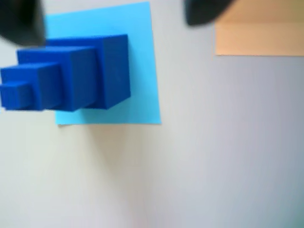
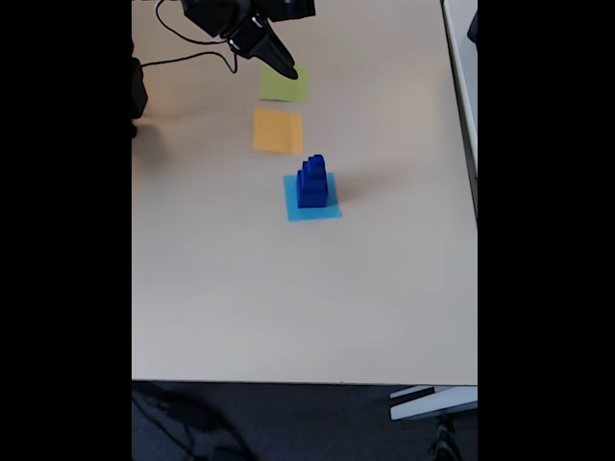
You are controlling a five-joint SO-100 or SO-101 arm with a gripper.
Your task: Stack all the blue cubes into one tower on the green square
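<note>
Several blue cubes (image 2: pixel 311 182) stand stacked as one tower, largest at the bottom, on the light blue paper square (image 2: pixel 323 210). In the wrist view this tower (image 1: pixel 76 78) lies at the left, its small top cubes pointing left, on the light blue square (image 1: pixel 142 61). The green square (image 2: pixel 284 88) lies at the far end of the table with nothing on it. My gripper (image 2: pixel 285 69) hovers over the green square's far edge. In the wrist view its two dark fingertips enter from the top, apart, and the gripper (image 1: pixel 114 31) holds nothing.
An orange paper square (image 2: pixel 278 131) lies between the green and light blue squares, seen also at the top right of the wrist view as the orange square (image 1: pixel 259 38). A black cable (image 2: pixel 192 58) runs across the far left of the beige table (image 2: pixel 288 307).
</note>
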